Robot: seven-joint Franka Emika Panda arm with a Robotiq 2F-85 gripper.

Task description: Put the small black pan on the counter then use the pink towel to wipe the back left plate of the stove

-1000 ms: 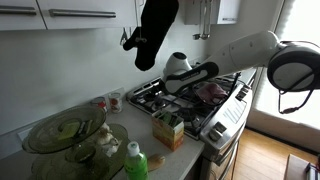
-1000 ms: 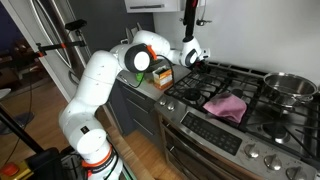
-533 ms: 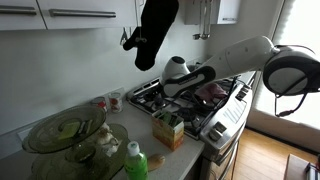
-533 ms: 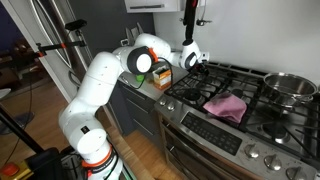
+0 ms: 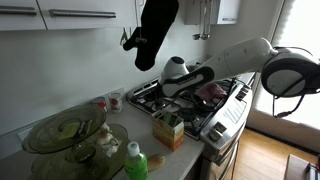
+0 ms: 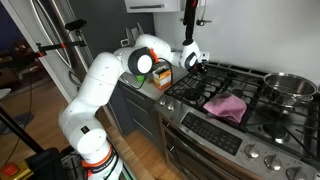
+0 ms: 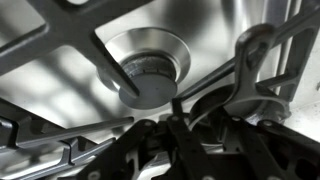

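Pincer (image 6: 196, 61) sits low over the back left plate (image 7: 150, 75) of the stove (image 6: 215, 130), with the burner cap just ahead in the wrist view. A thin dark bar sits between its fingers; clenched or released, cannot tell. The small black pan is not clearly made out. Pink towel (image 6: 226, 105) lies on a front grate, steel pot (image 6: 290, 88) well apart.

We find the towel (image 6: 226, 105) on the stove (image 6: 215, 130), middle front, the pot (image 6: 288, 87) behind it to the right; the hand (image 6: 200, 64) hangs over the back corner nearest the desk (image 5: 135, 122).
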